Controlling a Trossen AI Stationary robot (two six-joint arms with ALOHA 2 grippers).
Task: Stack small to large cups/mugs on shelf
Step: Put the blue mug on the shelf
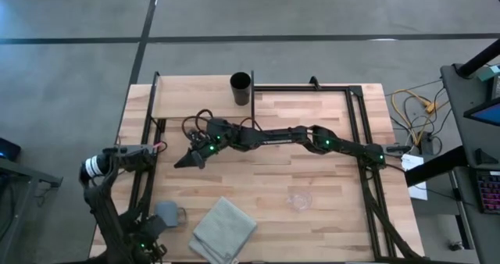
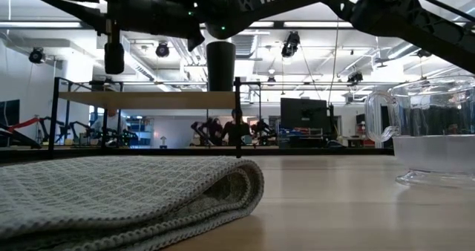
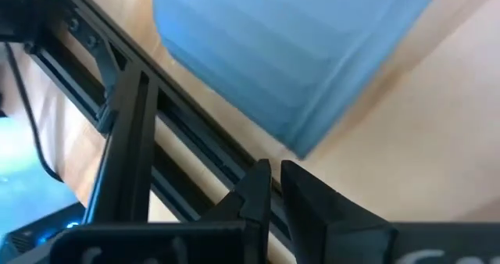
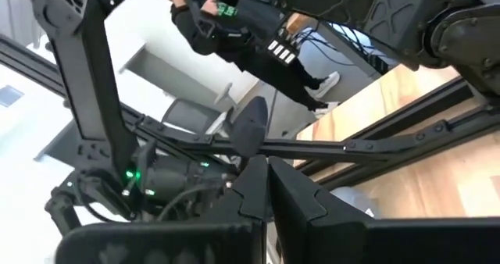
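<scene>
The tall black cup [image 1: 241, 88] stands upright on the pale wooden shelf [image 1: 191, 100] at the table's far side; it also shows in the low view [image 2: 220, 65]. The blue-grey mug [image 1: 168, 213] lies on its side on the table near the front left. The clear glass cup [image 1: 299, 199] stands on the table right of middle. My right gripper [image 1: 187, 159] is shut and empty, held above the table left of middle, in front of the shelf. My left gripper [image 3: 270, 184] is shut and empty, close beside the blue-grey mug [image 3: 289, 45].
A folded grey cloth [image 1: 225, 229] lies at the front edge, right of the mug. The shelf's black metal frame [image 1: 359, 131] runs along the table's far and right sides. My right arm [image 1: 312, 137] stretches across the table's middle. Cables lie off the table's right side.
</scene>
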